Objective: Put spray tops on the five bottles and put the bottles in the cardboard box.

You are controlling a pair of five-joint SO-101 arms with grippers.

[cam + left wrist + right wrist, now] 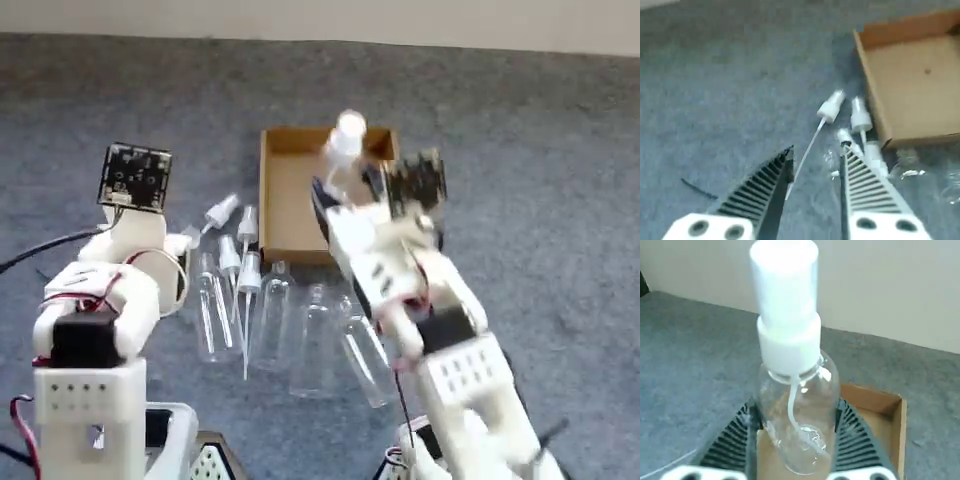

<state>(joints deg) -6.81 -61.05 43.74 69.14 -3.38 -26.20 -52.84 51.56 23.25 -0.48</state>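
As the capped bottle is gripped upright in the right gripper, its long axis is found to stand vertical, with the cardboard box lying below it. The jaws are closed against both sides of the clear body, under the fitted spray top. The coming move is judged to be a lowering into the box, and the right arm is the one placed to make it.

No bottle is seen on the box floor, so far as it is visible in the high and left wrist views. Four more bottles, apparently uncapped, are recorded lying side by side on the carpet in front of the box, necks towards it. Loose spray tops are noted just beside the box's wall, ahead of the left gripper, which is partly open and has hold of nothing. One of five bottles is judged capped, and none is boxed yet.
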